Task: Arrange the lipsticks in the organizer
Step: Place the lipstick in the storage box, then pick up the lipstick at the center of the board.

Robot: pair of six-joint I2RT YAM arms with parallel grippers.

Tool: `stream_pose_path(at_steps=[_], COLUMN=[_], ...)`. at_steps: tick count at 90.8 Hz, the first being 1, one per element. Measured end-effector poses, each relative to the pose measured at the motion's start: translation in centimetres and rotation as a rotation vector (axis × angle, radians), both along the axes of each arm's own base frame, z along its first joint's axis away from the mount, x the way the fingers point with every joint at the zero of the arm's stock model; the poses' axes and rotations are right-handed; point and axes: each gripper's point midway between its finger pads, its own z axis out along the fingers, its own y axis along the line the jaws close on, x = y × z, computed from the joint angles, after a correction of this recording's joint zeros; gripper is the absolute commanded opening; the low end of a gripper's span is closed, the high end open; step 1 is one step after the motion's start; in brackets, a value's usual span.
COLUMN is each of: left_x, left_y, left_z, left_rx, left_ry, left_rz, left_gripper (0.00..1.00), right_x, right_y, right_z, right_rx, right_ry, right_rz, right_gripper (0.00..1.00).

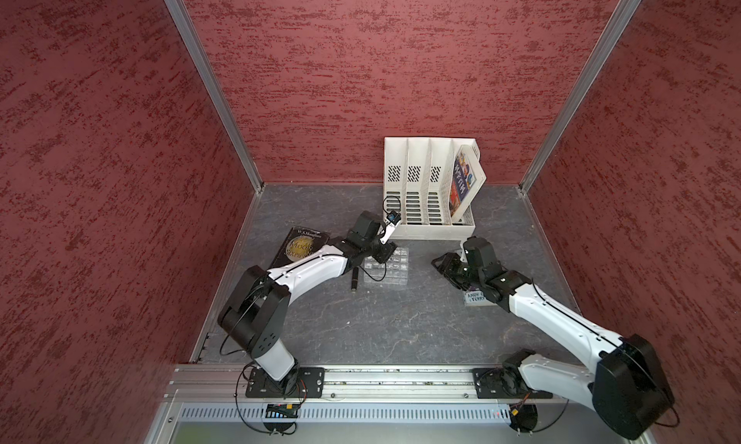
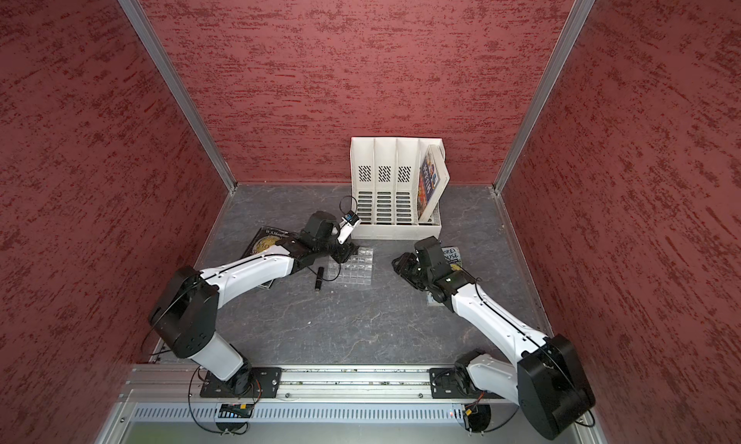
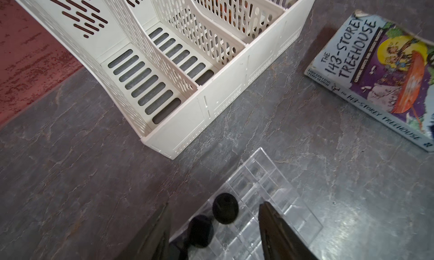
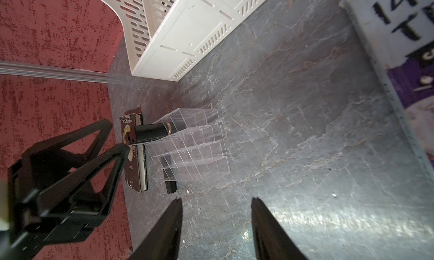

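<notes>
Left tool [image 3: 214, 220] was half open over the organizer's [image 3: 265, 176] corner, gripping nothing. Two black lipsticks [image 3: 225, 208] stood upright between its fingers, one clearly in a cell. Right tool [image 4: 217, 201] open, empty, above the worktop [image 4: 305, 129]. Third lipstick [image 1: 355, 279] lay beside the organizer. Rack [image 1: 417, 189] held one book [image 1: 463, 179].

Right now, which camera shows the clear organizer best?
Right wrist view: the organizer is almost whole, grid distinct. Left wrist view crops it; in both top views it is small, partly hidden by the left arm.
</notes>
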Motion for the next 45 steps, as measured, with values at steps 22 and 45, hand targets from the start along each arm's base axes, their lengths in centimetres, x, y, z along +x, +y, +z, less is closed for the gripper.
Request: stream_pose_path(at_steps=[22, 45], left_x=[-4.1, -9.7], left_y=[6.5, 10.2], left_z=[9.1, -2.1], left_rx=[-0.138, -0.1], left_ry=[-0.067, 0.308], left_rz=[0.345, 0.529], left_gripper=[0.6, 0.62], right_x=[0.0, 0.0], right_y=[0.0, 0.0], right_z=[-0.3, -1.2], right_rx=[-0.024, -0.05], right_ry=[-0.009, 0.006], right_rz=[0.021, 0.038], right_gripper=[0.51, 0.5])
